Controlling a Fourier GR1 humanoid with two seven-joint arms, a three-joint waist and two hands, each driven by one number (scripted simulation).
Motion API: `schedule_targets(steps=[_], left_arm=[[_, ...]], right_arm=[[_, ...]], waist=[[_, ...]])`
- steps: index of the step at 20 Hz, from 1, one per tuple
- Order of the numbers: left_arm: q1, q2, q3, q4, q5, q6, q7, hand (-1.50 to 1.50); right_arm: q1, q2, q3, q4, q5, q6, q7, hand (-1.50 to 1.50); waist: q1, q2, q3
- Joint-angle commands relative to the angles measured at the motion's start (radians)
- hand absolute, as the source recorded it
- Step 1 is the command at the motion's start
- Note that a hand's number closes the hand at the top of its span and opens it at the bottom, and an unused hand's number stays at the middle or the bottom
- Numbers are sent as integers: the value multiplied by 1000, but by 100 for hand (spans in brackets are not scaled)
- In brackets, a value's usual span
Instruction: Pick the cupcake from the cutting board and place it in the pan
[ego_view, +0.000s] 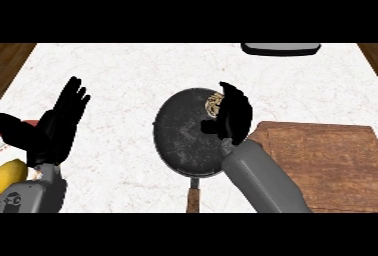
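Cupcake: partly seen over the pan at its far right rim, just left of the right hand; whether it is clasped cannot be told. Cutting board: to the right. Left hand: fingers spread, rested upright, well apart.

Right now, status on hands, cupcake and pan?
Left hand open, resting at left. Right hand over pan; cupcake shows at its far edge, off the cutting board, hold unclear. Path clear.
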Motion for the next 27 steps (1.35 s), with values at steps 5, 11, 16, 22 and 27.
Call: schedule_targets(steps=[5, 11, 16, 22, 27], left_arm=[[30, -14, 2, -7, -13, 22, 3, 0], [67, 2, 21, -35, -22, 22, -15, 0], [12, -26, -21, -33, -47, 45, 32, 0], [3, 6, 36, 29, 13, -39, -21, 0], [-33, -22, 6, -18, -47, 28, 43, 0]], right_arm=[[193, -18, -71, -340, -100, -231, -101, -150], [515, -121, -18, -728, -245, -244, -232, -150], [758, -208, 90, -971, -404, -273, -377, -150], [985, -345, 103, -1175, -437, -296, -499, -150], [1063, -322, 154, -1090, -452, -354, -625, -150]], waist=[[-37, -10, 1], [-52, -14, 1], [-36, -5, 2], [-22, -2, 0], [-15, -2, 0]])
